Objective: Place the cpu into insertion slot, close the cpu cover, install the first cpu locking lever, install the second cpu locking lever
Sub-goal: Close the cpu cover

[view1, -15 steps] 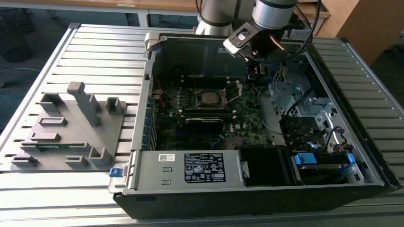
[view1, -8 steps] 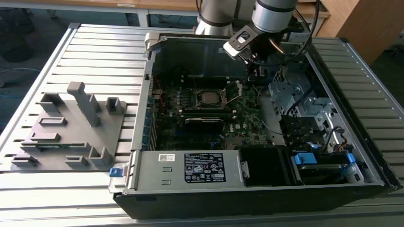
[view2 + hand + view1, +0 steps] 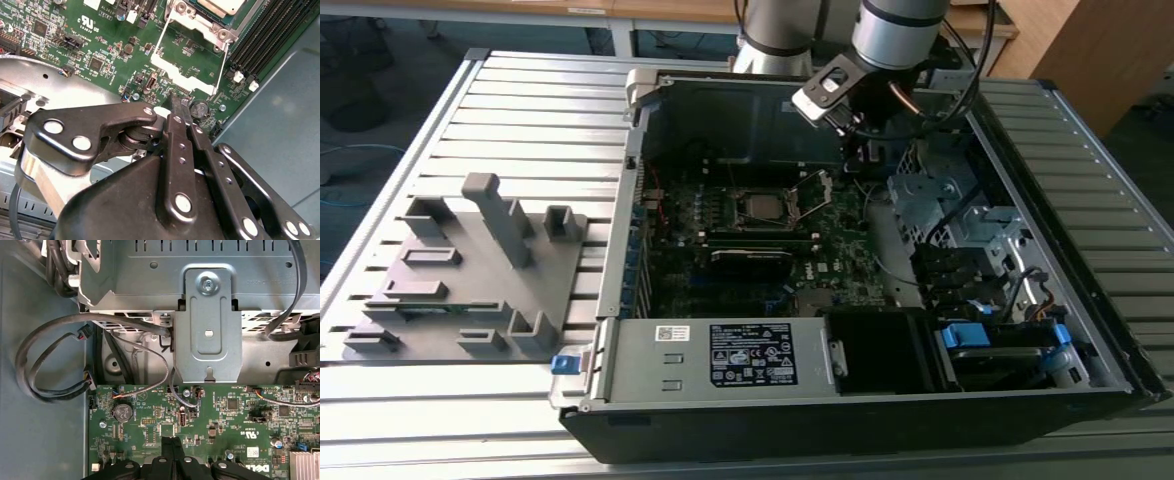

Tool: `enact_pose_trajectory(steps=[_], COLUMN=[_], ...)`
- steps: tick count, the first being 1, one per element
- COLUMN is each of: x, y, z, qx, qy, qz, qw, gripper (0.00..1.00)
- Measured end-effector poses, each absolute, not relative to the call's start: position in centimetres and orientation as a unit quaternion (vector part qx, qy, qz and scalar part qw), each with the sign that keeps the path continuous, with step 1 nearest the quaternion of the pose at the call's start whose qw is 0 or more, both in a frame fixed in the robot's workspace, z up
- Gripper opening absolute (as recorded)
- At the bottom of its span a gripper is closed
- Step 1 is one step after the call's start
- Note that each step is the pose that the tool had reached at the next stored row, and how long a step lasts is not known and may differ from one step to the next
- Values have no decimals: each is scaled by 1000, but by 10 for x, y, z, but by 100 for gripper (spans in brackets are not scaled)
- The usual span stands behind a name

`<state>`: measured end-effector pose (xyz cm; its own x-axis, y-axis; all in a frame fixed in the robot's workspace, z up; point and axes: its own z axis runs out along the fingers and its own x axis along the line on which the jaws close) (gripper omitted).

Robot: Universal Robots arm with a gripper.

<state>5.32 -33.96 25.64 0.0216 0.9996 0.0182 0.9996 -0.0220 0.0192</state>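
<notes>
Just beside the insertion slot (image 3: 207, 24), above the green board (image 3: 225, 410), the end effector (image 3: 175, 102) has its fingers pressed together. The cpu (image 3: 220, 5) lies flat inside the insertion slot, shiny face up.

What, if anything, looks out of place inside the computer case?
Nothing is spilled or visibly damaged. The two thin wire locking levers stand loose, angled away from the insertion slot rather than latched alongside it. The gripper, shut, sits just above the motherboard beside them.
</notes>
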Motion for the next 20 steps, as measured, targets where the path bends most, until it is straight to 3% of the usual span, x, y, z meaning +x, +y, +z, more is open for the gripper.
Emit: enact_pose_trajectory(steps=[20], x=[53], y=[-340], z=[252], qx=[715], qy=[699], qz=[13], qw=[1], gripper=[10])
